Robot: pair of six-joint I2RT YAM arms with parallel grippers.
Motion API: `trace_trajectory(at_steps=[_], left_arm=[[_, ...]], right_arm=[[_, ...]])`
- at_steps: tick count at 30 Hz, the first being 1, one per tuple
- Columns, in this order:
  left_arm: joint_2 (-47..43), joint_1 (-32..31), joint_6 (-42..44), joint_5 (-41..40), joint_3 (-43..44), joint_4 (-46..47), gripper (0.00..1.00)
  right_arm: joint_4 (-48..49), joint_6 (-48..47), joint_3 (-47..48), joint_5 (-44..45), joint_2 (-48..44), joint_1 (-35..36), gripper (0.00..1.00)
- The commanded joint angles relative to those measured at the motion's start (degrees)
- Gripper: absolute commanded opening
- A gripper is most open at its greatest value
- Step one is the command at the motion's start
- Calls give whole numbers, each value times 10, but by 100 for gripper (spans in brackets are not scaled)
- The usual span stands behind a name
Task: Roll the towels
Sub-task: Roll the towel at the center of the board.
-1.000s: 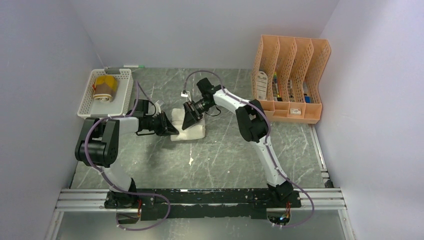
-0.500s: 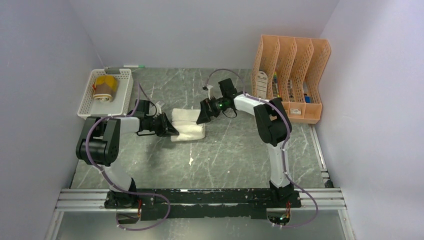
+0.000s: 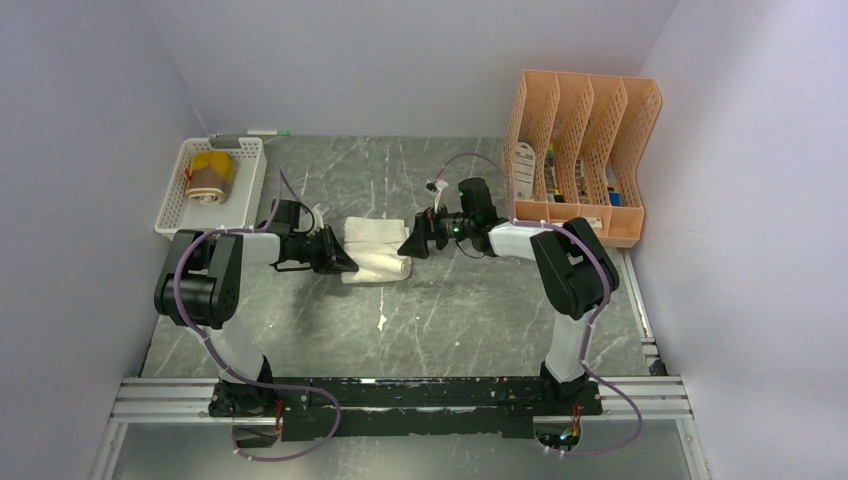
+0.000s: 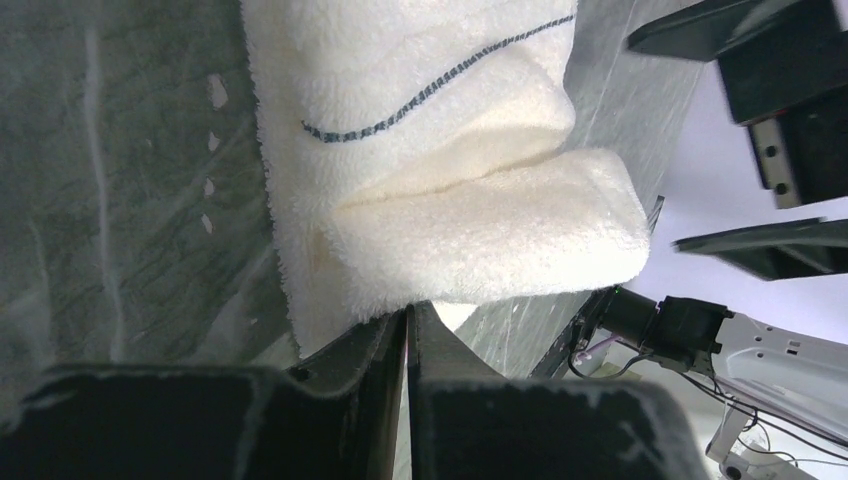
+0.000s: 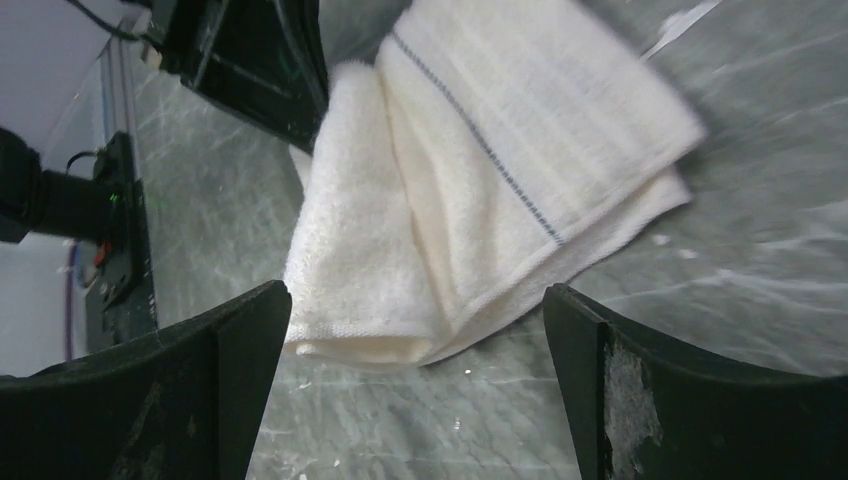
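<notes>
Approx. half done: the yellow towel [image 3: 210, 175] sits rolled in the white basket [image 3: 252, 192] at far left. The cream towel [image 3: 375, 250] lies mid-way across the table [image 3: 450, 310] w/ only its near edge rolled, so that roll is left to finish. Left arm lies low, left gripper [image 3: 345, 263] pressed closed, seemingly nipping the cream towel's left edge; right arm reaches in low, right gripper [image 3: 412, 245] spread wide, empty, just beside the towel's right end.
</notes>
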Motion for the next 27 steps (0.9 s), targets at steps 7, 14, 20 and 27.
trace_trajectory(at_steps=[7, 14, 20, 27], left_arm=[[16, -4, 16, -22, 5, -21, 17], [22, -4, 17, -19, 6, -21, 17], [28, -4, 19, -15, 10, -22, 17], [26, -4, 19, -16, 6, -21, 17]], right_arm=[[182, 13, -31, 100, -83, -34, 100], [237, -145, -124, 10, -143, 17, 100], [300, -228, -191, -7, -151, 52, 100], [310, -297, -199, -48, -119, 66, 100]])
